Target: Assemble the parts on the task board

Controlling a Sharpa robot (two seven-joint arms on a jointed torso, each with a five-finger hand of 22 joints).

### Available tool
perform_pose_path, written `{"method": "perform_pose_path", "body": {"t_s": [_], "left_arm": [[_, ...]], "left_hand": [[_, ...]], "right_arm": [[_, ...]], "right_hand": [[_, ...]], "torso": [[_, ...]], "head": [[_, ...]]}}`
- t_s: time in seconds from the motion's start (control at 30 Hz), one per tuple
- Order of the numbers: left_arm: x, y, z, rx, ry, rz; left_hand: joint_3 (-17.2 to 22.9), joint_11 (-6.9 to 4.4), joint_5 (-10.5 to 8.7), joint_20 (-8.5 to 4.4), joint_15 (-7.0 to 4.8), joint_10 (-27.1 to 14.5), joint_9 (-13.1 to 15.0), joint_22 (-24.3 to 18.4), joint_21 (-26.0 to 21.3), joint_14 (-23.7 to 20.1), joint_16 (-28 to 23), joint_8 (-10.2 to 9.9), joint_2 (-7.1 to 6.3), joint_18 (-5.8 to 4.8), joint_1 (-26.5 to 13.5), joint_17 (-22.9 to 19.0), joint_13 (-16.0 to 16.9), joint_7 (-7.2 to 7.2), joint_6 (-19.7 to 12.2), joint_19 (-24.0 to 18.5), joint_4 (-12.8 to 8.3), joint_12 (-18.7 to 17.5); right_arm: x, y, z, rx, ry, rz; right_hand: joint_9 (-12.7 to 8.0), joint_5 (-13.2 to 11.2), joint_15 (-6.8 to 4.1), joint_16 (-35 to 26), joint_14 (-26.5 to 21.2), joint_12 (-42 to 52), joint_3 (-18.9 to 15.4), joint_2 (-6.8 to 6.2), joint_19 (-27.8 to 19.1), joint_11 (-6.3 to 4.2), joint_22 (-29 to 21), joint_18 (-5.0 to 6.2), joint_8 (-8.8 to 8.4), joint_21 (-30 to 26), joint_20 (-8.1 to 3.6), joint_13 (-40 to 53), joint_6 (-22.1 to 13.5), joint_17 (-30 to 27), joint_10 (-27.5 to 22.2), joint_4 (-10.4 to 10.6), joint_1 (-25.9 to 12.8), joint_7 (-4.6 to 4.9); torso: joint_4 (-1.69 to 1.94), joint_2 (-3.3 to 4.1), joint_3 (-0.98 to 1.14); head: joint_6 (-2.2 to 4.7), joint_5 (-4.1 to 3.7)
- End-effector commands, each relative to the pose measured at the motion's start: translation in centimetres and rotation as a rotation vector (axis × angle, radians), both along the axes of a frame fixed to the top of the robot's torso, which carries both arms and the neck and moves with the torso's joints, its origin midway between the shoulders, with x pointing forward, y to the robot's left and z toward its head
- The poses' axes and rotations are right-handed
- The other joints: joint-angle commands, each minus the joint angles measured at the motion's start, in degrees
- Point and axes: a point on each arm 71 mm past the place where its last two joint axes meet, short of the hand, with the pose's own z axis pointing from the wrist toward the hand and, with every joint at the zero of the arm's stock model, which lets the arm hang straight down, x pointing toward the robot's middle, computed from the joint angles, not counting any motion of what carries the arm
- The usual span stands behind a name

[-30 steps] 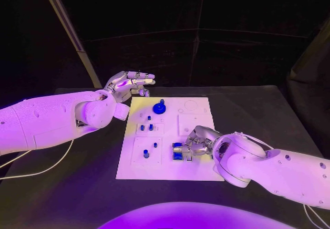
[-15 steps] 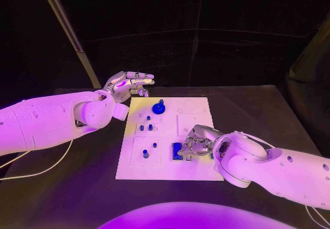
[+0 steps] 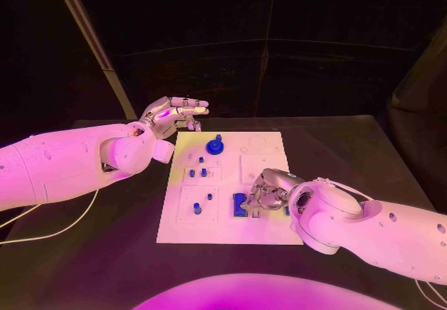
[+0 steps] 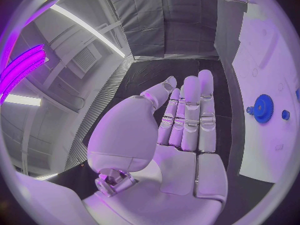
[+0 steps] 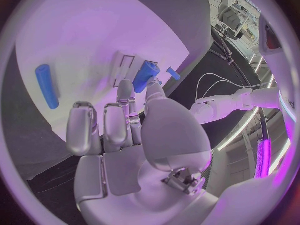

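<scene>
Touching a smooth blue block (image 3: pixel 240 203) (rectangular), right hand (image 3: pixel 267 192) over white task board (image 3: pixel 265 158).

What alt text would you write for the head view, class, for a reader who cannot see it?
The right robot hand touches a blue part at the white task board on a black table. The left robot hand hovers past the board's far left corner, holding nothing, near a blue gear on the board.

Robot lab, black curtains (image 3: pixel 280 71), light strips (image 4: pixel 22 67)
</scene>
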Motion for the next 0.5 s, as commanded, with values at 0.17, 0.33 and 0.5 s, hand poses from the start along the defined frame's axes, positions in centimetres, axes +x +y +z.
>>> {"method": "perform_pose_path", "body": {"t_s": [0.17,0.33,0.5], "left_arm": [[0.01,0.01,0.12,-0.009,-0.003,-0.008],[0.01,0.05,0.11,-0.008,-0.002,-0.008],[0.0,0.02,0.11,-0.009,-0.002,-0.009]], "left_hand": [[-0.34,0.01,0.06,0.03,0.01,-0.38,-0.05,-0.05,-0.2,-0.22,-0.23,0.29,0.13,0.31,-0.58,-0.05,-0.09,0.02,-0.44,-0.35,0.08,0.2],[-0.34,0.01,0.06,0.03,0.01,-0.38,-0.05,-0.05,-0.2,-0.22,-0.23,0.29,0.13,0.31,-0.58,-0.05,-0.09,0.02,-0.44,-0.35,0.08,0.2],[-0.34,0.01,0.06,0.03,0.01,-0.38,-0.05,-0.05,-0.2,-0.22,-0.23,0.29,0.13,0.31,-0.58,-0.05,-0.09,0.02,-0.44,-0.35,0.08,0.2]], "right_arm": [[-0.49,0.16,0.44,0.038,-0.015,0.046],[-0.71,0.17,0.44,0.033,-0.004,0.067],[-0.72,0.19,0.29,0.018,0.009,0.075]], "right_hand": [[0.28,0.29,-0.14,0.12,1.83,0.82,-1.59,-0.08,0.54,-0.12,0.31,-0.34,0.3,0.36,-0.13,0.68,0.18,0.44,0.78,0.72,-1.53,-0.36],[0.3,0.25,-0.14,0.19,1.85,1.02,-1.67,-0.1,0.6,-0.13,0.41,-0.36,0.3,0.41,-0.13,0.86,0.19,0.56,0.85,0.76,-1.57,-0.37],[0.37,0.26,-0.16,0.26,1.87,1.16,-1.74,0.0,0.67,-0.18,0.53,-0.38,0.35,0.47,-0.15,1.0,0.21,0.68,0.91,0.6,-1.23,-0.42]], "torso": [[-0.07,0.01,0.04],[-0.14,0.01,0.04],[0.03,-0.03,-0.02]], "head": [[-0.09,0.17],[-0.17,0.21],[-0.17,0.02]]}}
